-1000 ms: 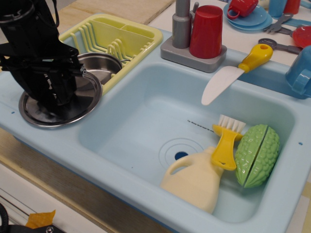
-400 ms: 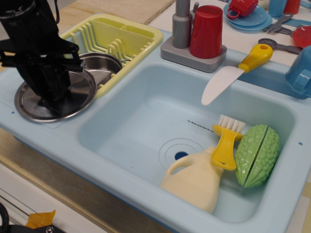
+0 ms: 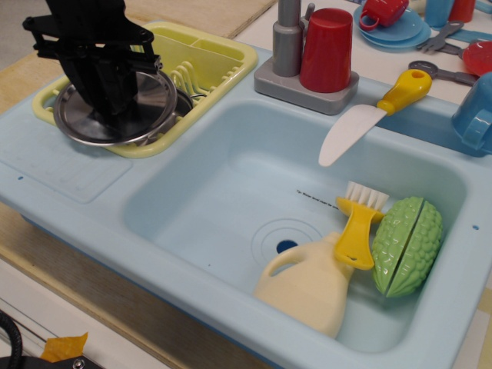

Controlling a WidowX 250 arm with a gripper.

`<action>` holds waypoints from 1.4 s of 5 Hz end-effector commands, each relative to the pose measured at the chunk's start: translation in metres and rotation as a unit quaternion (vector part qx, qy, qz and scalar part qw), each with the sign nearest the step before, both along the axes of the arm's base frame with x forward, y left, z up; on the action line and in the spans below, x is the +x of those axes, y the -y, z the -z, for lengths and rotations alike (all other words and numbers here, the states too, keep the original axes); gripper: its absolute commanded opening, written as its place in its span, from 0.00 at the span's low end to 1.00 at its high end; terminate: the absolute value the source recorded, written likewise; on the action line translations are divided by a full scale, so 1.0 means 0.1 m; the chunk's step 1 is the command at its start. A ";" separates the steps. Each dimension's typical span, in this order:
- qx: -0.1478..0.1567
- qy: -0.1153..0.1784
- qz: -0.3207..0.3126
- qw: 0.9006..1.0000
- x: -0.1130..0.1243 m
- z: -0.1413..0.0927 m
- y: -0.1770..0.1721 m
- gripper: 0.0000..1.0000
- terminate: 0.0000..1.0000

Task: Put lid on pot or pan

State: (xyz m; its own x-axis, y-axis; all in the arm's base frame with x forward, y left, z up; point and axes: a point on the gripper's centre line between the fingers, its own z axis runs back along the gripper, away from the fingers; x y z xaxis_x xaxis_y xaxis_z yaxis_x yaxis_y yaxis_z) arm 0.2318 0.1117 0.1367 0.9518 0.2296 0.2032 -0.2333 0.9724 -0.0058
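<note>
The lid is a round shiny steel disc with concentric rings, held about level over the near end of the yellow dish rack. My black gripper comes down from above and is shut on the lid at its centre, hiding the knob. The steel pot sits in the rack right under the lid. Only a sliver of its rim shows past the lid's right edge.
A light blue sink basin to the right holds a cream bottle, a yellow brush and a green toy vegetable. A grey faucet, a red cup and a yellow-handled knife are behind it.
My gripper has lifted the lid off the blue counter at the front left and carried it back and right, over the pot in the dish rack.
</note>
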 end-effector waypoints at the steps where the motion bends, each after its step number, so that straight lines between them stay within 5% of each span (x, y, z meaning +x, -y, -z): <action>1: 0.006 0.014 0.024 1.000 0.29 -0.10 -0.07 0.00 0.00; 2: 0.003 0.014 0.035 0.999 0.39 -0.06 -0.09 0.00 0.00; 3: -0.001 -0.001 0.041 0.999 0.43 -0.05 -0.10 1.00 0.00; 6: -0.012 -0.020 0.036 0.999 0.42 -0.04 -0.10 1.00 0.00; 7: -0.012 -0.020 0.036 0.999 0.42 -0.04 -0.10 1.00 1.00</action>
